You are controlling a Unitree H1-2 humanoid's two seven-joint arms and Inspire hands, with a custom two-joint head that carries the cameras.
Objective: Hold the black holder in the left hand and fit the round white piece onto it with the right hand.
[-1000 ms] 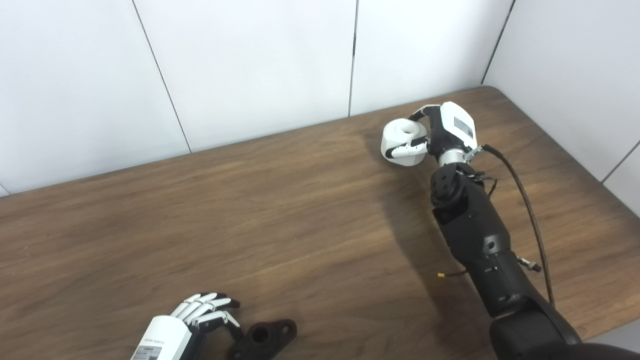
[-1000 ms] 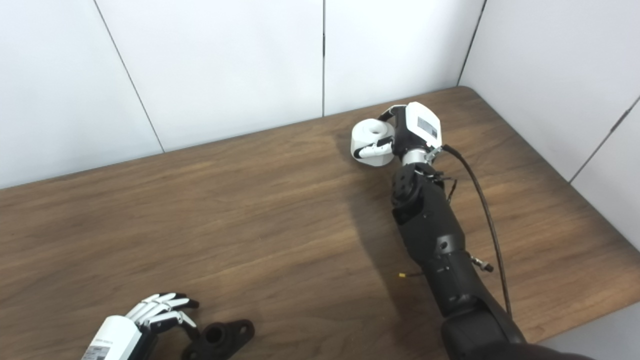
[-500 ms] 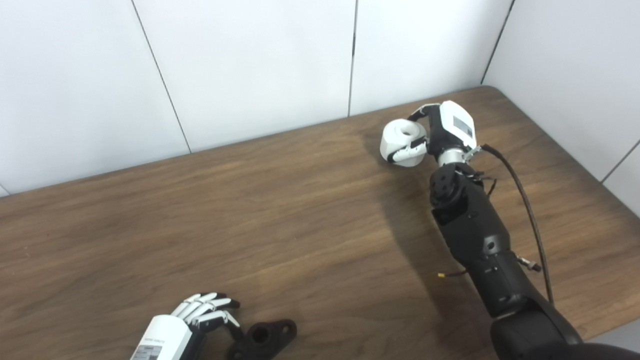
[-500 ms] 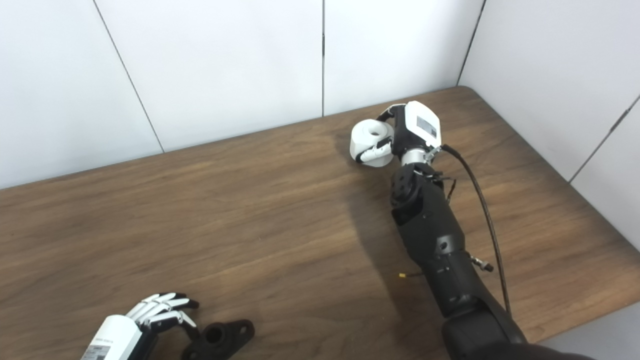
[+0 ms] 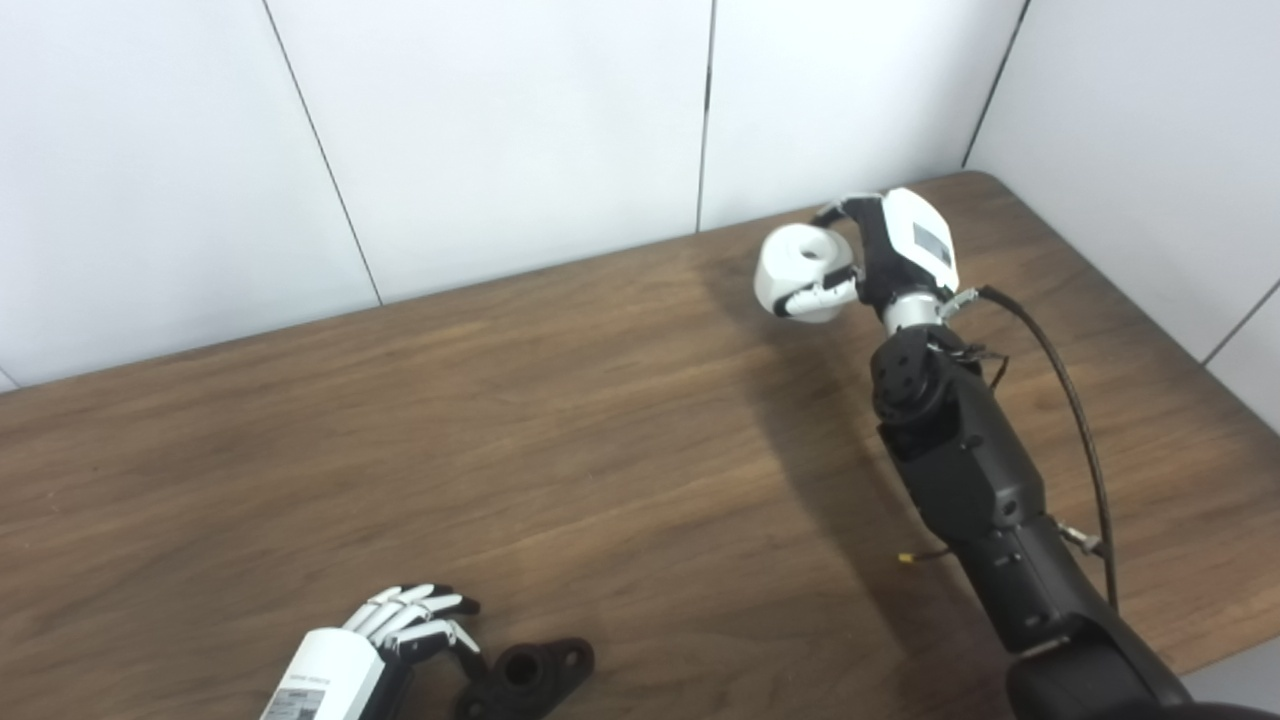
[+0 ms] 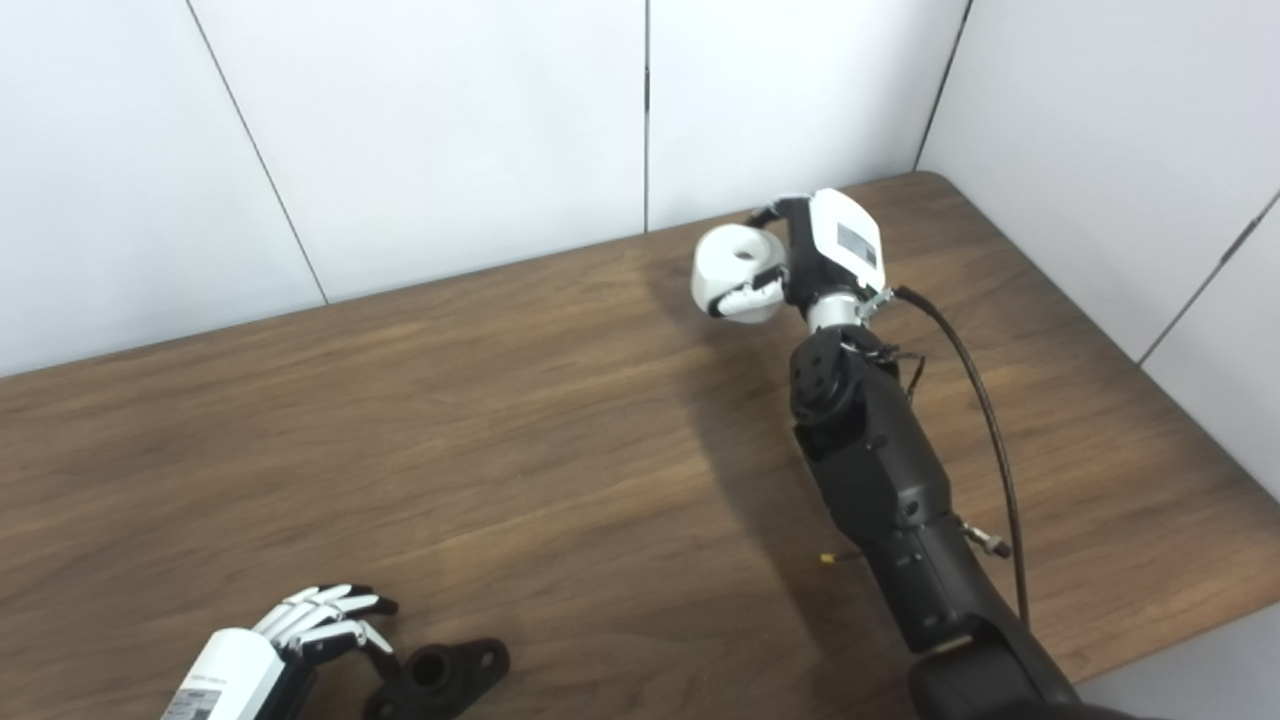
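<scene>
The right hand (image 5: 880, 255) grips the round white piece (image 5: 800, 270) above the tabletop's (image 5: 600, 400) far right, well apart from the black holder (image 5: 530, 675) held in the left hand (image 5: 400, 625) at the near left.

Bare wooden table (image 5: 560, 420) is lying open between the right hand (image 5: 880, 255), gripping the round white piece (image 5: 800, 272) at the far right, and the black holder (image 5: 530, 675) at the near left edge. The left hand (image 5: 400, 625) is gripping the holder from the left. The white wall (image 5: 500, 140) is closing off the far side.
</scene>
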